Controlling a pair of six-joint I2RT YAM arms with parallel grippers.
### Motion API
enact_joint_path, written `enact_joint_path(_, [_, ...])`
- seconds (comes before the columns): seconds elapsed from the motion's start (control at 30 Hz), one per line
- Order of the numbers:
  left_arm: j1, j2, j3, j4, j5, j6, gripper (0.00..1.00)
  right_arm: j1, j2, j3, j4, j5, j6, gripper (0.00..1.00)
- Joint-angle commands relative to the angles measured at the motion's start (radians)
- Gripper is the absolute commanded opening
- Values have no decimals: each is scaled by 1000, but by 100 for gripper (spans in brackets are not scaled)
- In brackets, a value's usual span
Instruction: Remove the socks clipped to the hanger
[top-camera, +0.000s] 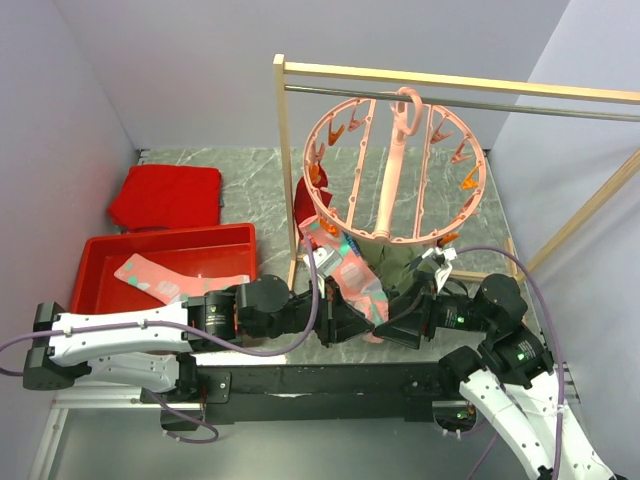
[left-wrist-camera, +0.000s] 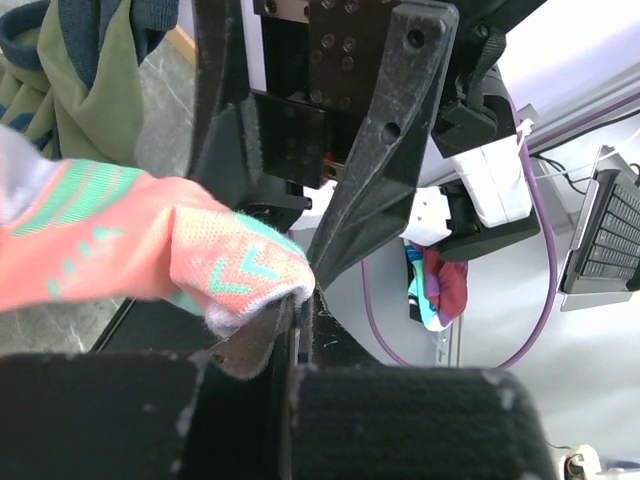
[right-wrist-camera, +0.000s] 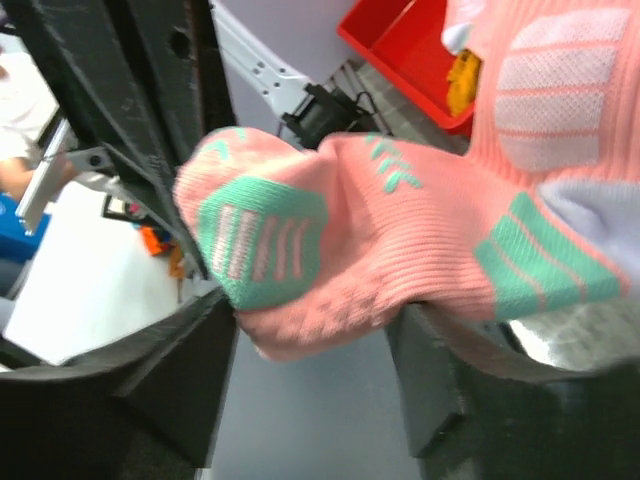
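- Sock (top-camera: 358, 278), pink with teal marks, hangs from the near rim of the hanger (top-camera: 484, 180) and runs down towards my bases, in between my two hands.
- Its long axis goes from a clip at the rim, at its far upper end, to the toe at its near lower end. It looks clipped at the top, though I cannot see the bite itself.
- My left gripper (left-wrist-camera: 295, 320) is pressed together on the toe tip, and the fabric bunches just above the pinch.
- My right gripper (right-wrist-camera: 310, 335) reaches in from the right, its jaws apart with the sock's toe end lying across the gap. I cannot tell whether either finger presses on it.
- Both hands sit below and nearer than the clip, and the left is at the very end of the sock.
- I judge the coming pull must run along that axis, down and away from the rim.
- An olive sock (top-camera: 402, 262) hangs just behind, close enough to snag.
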Motion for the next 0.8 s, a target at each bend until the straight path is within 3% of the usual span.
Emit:
enact_joint_path(0.0, [-8, 16, 22, 8, 26, 31, 1, 6, 16, 40, 92, -35, 16, 51])
enact_joint_path(0.07, [-8, 19, 30, 0, 24, 34, 1, 6, 22, 42, 89, -29, 13, 38])
enact_joint_path(0.1, [-8, 16, 28, 0, 24, 33, 1, 5, 22, 40, 87, -26, 10, 23])
enact_joint_path(0.17, [-8, 7, 21, -8, 2, 33, 1, 5, 20, 37, 67, -18, 6, 6])
enact_joint_path(0.2, [-8, -4, 22, -26, -14, 25, 7, 6, 17, 37, 55, -11, -8, 0])
enact_joint_path(0.27, [-8, -33, 24, -90, -76, 7, 27, 5, 4, 31, 21, -9, -17, 0])
enact_joint_path(0.3, [-8, -48, 15, -95, -90, -1, 51, 5, -3, 25, 10, -9, -25, 0])
enact_joint_path(0.37, [-7, -103, -25, -101, -120, -9, 72, 5, -23, 20, -17, -15, -30, 0])
enact_joint_path(0.4, [-7, -122, -34, -110, -167, -20, 78, 5, -27, 14, -25, -26, -31, 0])
enact_joint_path(0.63, [12, -231, 8, -305, -466, -20, 83, 5, -62, 23, -144, -82, -71, 0])
enact_joint_path(0.77, [104, -266, 51, -350, -543, -26, 90, 6, -87, 46, -235, -101, -111, 0])
